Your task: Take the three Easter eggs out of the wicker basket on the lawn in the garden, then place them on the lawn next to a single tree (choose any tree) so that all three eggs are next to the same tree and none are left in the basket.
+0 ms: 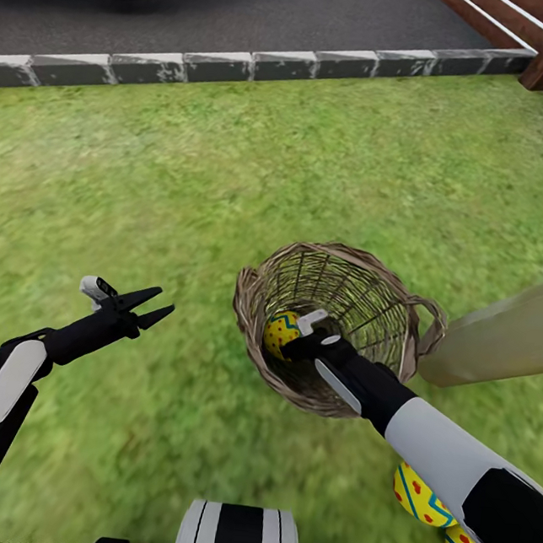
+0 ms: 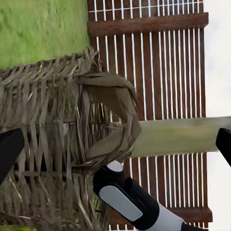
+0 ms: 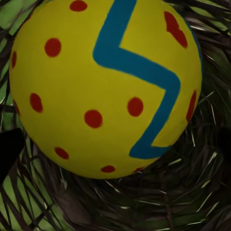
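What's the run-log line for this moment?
right gripper: in wicker basket, at last egg, grip unclear | left gripper: open, empty, over lawn | two eggs out on grass near tree

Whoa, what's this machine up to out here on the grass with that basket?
A two-armed robot is emptying a wicker basket of painted Easter eggs. Its right gripper reaches into the basket toward the last egg, its fingers either side of it and apart. Two other eggs already lie on the lawn near a pale tree trunk. The left gripper hovers open over the grass beside the basket, holding nothing.
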You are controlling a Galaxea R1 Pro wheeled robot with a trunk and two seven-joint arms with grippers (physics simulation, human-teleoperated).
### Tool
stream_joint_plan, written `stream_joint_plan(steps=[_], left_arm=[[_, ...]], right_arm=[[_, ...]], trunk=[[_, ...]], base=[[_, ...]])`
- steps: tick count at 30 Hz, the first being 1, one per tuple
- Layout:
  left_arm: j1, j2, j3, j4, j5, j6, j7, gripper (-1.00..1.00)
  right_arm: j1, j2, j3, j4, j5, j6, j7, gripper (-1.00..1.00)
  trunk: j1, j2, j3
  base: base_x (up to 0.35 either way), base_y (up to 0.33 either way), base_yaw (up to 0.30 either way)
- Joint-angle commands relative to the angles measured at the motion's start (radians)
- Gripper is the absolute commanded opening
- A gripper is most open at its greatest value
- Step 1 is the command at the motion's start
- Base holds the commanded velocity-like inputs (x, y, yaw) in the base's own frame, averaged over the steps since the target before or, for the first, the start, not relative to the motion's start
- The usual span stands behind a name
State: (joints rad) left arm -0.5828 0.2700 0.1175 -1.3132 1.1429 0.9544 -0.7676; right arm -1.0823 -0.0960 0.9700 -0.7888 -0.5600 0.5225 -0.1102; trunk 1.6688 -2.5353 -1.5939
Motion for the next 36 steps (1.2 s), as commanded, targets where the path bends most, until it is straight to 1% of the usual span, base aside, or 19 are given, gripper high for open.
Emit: stream_joint_plan(steps=[1,4,11,14,19,23,25,27,30,36], left_arm=[[0.0,0.0,0.001,0.001,0.0,0.004,-0.003,1.0],[0.0,0.0,0.001,0.002,0.0,0.004,-0.002,1.0],[0.0,0.0,0.0,0.004,0.0,0.004,-0.002,1.0],[0.0,-0.002,0.0,0.006,0.0,0.004,-0.002,1.0],[0.0,-0.003,0.0,0.006,0.0,0.004,-0.002,1.0],[0.0,-0.003,-0.001,0.006,0.0,0.004,-0.001,1.0],[0.0,-0.003,-0.001,0.006,0.0,0.003,-0.001,1.0],[0.0,-0.003,-0.001,0.007,0.0,0.003,-0.001,1.0],[0.0,-0.003,-0.001,0.007,0.0,0.003,-0.001,1.0],[0.0,-0.003,-0.013,0.008,0.0,0.003,-0.001,1.0]], right_arm=[[-0.002,-0.003,0.006,-0.002,-0.009,0.002,-0.01,1.0],[-0.002,-0.005,0.006,-0.003,-0.008,0.002,-0.013,1.0],[-0.004,-0.005,0.004,-0.032,-0.006,-0.003,-0.016,1.0],[-0.004,-0.005,0.004,-0.037,-0.006,-0.032,-0.017,1.0],[-0.004,-0.005,0.004,-0.037,-0.005,-0.042,-0.016,1.0],[-0.004,-0.005,0.004,-0.032,0.038,-0.075,-0.016,1.0],[-0.004,-0.004,0.004,-0.031,0.066,-0.091,-0.016,1.0],[-0.004,-0.004,0.003,-0.03,0.081,-0.101,-0.016,1.0],[-0.004,-0.004,0.003,-0.033,0.084,-0.103,-0.016,1.0],[-0.004,-0.004,0.001,-0.036,0.084,-0.116,-0.01,1.0]], trunk=[[0.0,-0.001,-0.005],[0.002,-0.001,-0.016],[0.002,-0.001,-0.016],[0.002,-0.001,-0.016],[0.002,-0.001,-0.016],[0.002,-0.001,-0.016],[0.002,-0.002,-0.024],[0.003,-0.002,-0.032],[0.005,-0.003,-0.043],[0.007,-0.004,-0.066]], base=[[0.0,0.0,0.0],[0.0,0.0,0.0],[0.0,0.0,0.0],[0.0,0.0,0.0],[0.0,0.0,0.0],[0.0,0.0,0.0],[0.0,0.0,0.0],[0.0,0.0,0.0],[0.0,0.0,0.0],[0.0,0.0,0.0]])
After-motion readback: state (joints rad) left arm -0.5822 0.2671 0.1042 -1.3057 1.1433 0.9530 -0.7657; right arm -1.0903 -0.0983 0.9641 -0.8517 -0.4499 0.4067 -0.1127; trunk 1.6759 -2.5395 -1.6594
